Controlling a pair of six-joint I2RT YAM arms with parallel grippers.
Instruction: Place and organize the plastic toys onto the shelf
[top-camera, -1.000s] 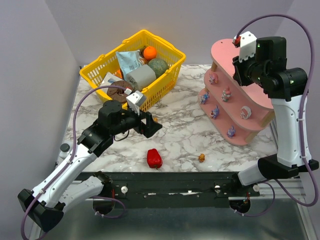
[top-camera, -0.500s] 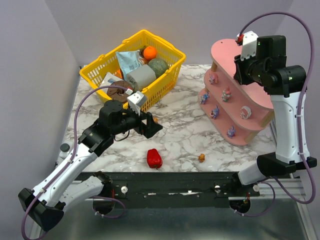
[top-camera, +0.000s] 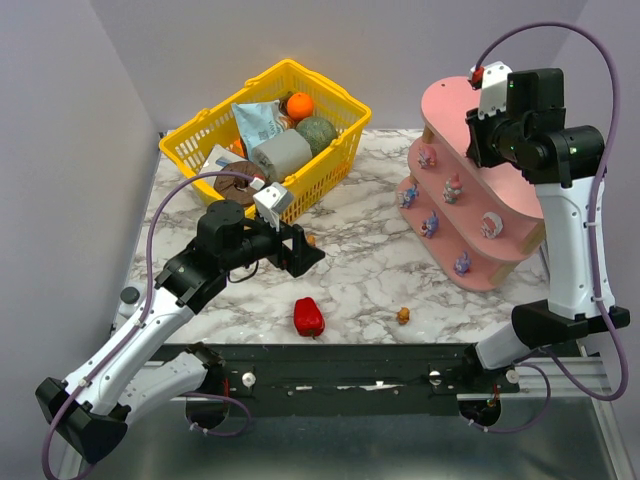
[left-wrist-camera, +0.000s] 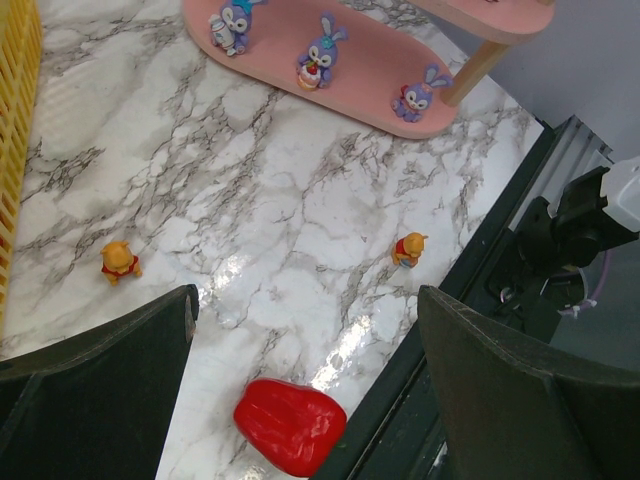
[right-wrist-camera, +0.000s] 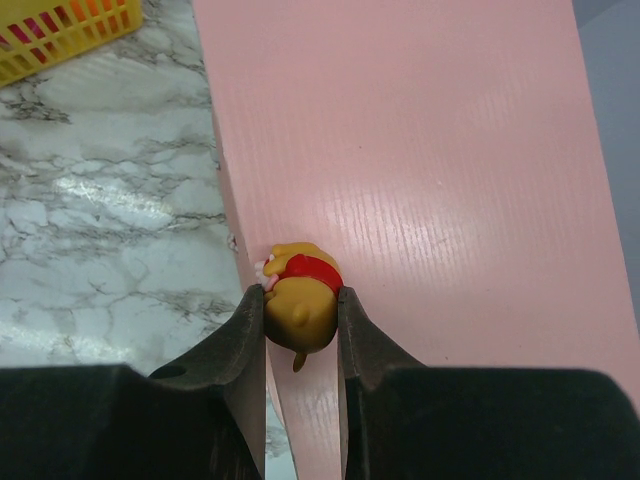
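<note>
Marble table (top-camera: 370, 270): is carrying the pink three-tier shelf (top-camera: 452, 108).
Right gripper (right-wrist-camera: 300, 318): is squeezing an orange bear figurine (right-wrist-camera: 300, 280) between both fingers at the edge of the shelf's top board; whether the bear is touching the board is unclear.
Left gripper (left-wrist-camera: 307, 300): is hovering well apart from the shelf, fingers spread wide and holding nothing.
Loose bears: first loose bear (left-wrist-camera: 118, 262) and second loose bear (left-wrist-camera: 408, 248) are lying on the marble before the shelf.
Purple rabbits (left-wrist-camera: 322, 60): are standing in a row on the shelf's bottom board.
Red pepper (left-wrist-camera: 290, 425): is lying farther from the shelf than both loose bears.
</note>
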